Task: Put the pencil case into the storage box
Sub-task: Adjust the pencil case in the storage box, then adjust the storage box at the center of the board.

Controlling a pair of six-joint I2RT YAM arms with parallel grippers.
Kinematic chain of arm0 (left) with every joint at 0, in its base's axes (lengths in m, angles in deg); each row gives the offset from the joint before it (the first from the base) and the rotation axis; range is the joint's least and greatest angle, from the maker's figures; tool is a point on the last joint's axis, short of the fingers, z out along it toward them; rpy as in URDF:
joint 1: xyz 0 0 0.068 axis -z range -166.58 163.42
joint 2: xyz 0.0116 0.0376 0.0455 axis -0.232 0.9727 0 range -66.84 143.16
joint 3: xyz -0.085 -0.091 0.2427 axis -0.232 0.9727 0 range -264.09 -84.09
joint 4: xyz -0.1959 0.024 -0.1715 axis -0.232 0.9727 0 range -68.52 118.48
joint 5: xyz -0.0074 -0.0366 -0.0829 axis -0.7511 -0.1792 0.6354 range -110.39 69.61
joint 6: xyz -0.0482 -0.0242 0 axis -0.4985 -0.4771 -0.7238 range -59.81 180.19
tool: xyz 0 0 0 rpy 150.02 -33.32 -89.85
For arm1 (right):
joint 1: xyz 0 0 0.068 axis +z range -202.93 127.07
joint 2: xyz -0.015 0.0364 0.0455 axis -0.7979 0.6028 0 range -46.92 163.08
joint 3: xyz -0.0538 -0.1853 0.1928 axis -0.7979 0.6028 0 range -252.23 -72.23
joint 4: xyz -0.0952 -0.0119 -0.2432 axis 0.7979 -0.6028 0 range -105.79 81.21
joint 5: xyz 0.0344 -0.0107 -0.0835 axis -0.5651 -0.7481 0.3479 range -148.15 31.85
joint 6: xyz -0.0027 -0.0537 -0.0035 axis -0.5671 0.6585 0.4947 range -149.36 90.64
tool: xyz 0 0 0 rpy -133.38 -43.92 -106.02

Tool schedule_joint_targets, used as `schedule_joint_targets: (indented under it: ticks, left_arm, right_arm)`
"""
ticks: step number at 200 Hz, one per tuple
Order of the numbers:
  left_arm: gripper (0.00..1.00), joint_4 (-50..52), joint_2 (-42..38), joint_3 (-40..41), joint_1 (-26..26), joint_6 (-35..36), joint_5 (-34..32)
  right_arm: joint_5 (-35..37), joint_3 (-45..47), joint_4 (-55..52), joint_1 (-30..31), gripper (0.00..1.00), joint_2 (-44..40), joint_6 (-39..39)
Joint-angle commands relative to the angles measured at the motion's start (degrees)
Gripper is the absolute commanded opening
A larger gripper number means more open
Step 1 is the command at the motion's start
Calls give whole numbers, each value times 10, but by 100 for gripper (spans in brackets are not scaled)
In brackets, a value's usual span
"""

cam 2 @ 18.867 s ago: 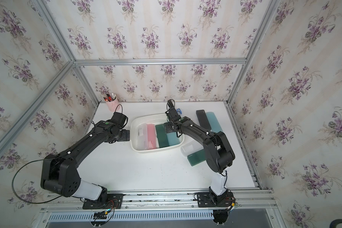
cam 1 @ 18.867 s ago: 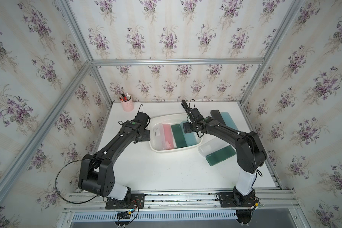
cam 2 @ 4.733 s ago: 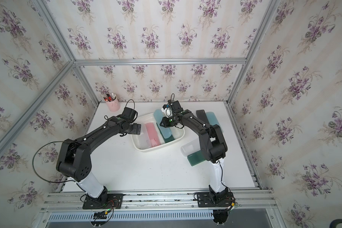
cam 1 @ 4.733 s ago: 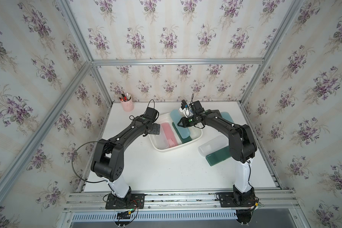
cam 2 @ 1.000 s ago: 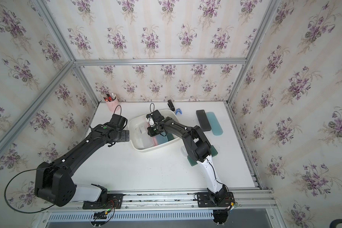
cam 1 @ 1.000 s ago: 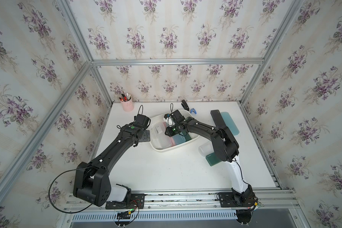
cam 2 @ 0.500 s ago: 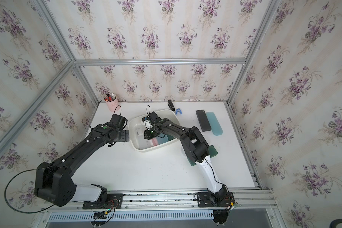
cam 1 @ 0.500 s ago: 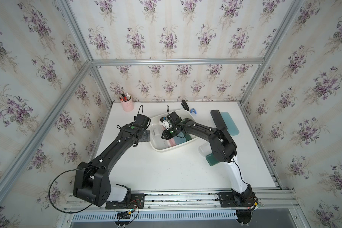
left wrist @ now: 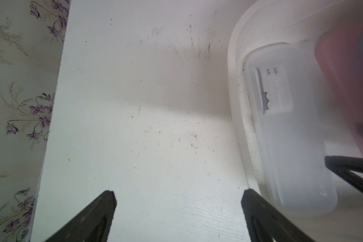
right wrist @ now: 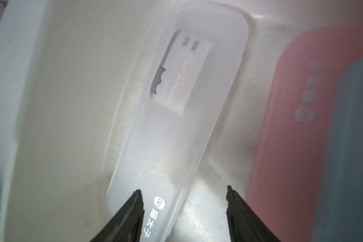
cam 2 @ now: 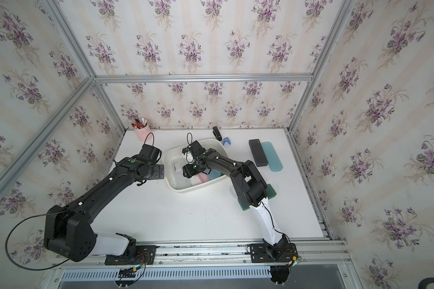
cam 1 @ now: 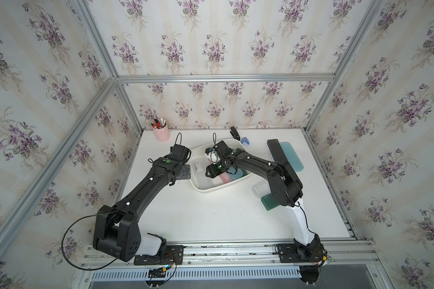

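Observation:
The white storage box [cam 1: 206, 190] [cam 2: 183, 189] stands mid-table. A translucent white pencil case [right wrist: 176, 125] [cam 1: 198, 167] lies flat along its left wall. Beside that case are a pink one [right wrist: 291, 125] [cam 1: 224, 178] and a teal one [right wrist: 354, 146]. My right gripper [right wrist: 183, 190] [cam 1: 209, 172] hovers open inside the box, just over the translucent case's near end, gripping nothing. My left gripper [left wrist: 178, 192] [cam 1: 184, 172] is open over bare table, just outside the box's left rim [left wrist: 234, 104].
A pink pen cup [cam 1: 161, 133] stands at the back left. A black case [cam 1: 277, 152] and a light blue case [cam 1: 292, 157] lie at the back right. A clear case [cam 1: 258, 189] and a dark green one [cam 1: 269, 204] lie under the right arm. A black item [cam 1: 234, 132] and a blue clip [cam 1: 246, 141] sit behind the box.
My right gripper has gone from shut to open over the translucent case, which now lies free in the box. The left arm has not moved.

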Motion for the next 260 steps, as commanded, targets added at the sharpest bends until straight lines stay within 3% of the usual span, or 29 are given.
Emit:
schedule_joint_targets:
  ticks: [1,33,54,120,160,260]
  left_arm:
    - [99,-2,-2,-8,0,2,1]
    - [99,-3,-3,-15,0,-1,11]
    - [99,-8,2,-17,2,-8,27]
    - [99,-74,76,12,37,-57,98]
    - [99,-106,116,3,38,-65,106]
    - [98,-125,244,-115,38,-48,89]
  right_arm:
    - [-3,1,22,-1,67,-34,-1]
    - [-21,-1,26,-8,68,-75,-11]
    - [17,5,17,-25,69,-94,-11]
    - [108,122,58,-184,67,-149,-21]
    - [120,158,73,-196,66,-148,-17]
    - [85,219,96,-200,64,-154,-53]
